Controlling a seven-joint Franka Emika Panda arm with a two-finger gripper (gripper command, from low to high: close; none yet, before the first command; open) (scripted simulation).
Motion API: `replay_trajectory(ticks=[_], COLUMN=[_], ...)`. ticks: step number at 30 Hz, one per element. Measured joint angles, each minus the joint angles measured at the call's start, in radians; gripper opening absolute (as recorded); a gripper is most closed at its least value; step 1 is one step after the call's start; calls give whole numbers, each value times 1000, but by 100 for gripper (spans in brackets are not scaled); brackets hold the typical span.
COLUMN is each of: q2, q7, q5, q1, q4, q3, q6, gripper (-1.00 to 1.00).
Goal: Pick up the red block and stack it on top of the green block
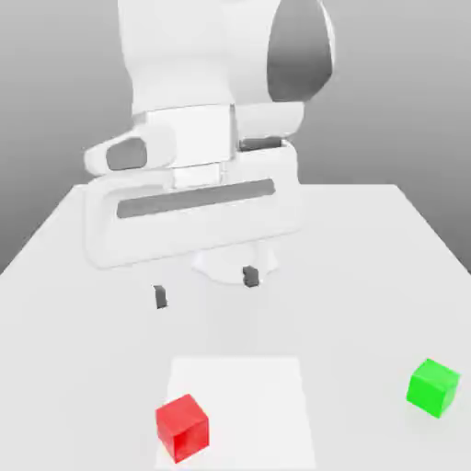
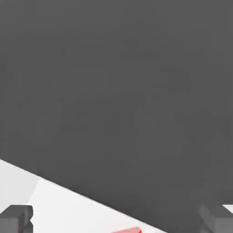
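On the table (image 1: 350,304), the red block (image 1: 182,429) lies (apart) below the gripper (image 1: 205,292).

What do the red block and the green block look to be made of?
Red block: perhaps painted wood or plastic, matte; its flat-colored faces show no grain, so either fits.
Green block: likely the same, smooth and matte, with evenly colored faces and crisp edges.

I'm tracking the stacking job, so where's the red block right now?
In the exterior view, the red block is toward the left, on the near left part of the white square.
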Motion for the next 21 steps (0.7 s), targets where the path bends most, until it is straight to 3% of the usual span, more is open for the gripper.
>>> replay_trajectory(ticks=[7,11,12,18,21], q2=[235,378,409,425,360], q7=[-153,-220,-232,-238,-208], q5=[-38,31,48,56,14], q1=[-29,-76,-91,-98,-74], q4=[-51,-33,-28,-26,-37], q3=[-8,52,69,78,46], q6=[113,224,249,258,207], gripper=[0,0,-100,-100,-100])
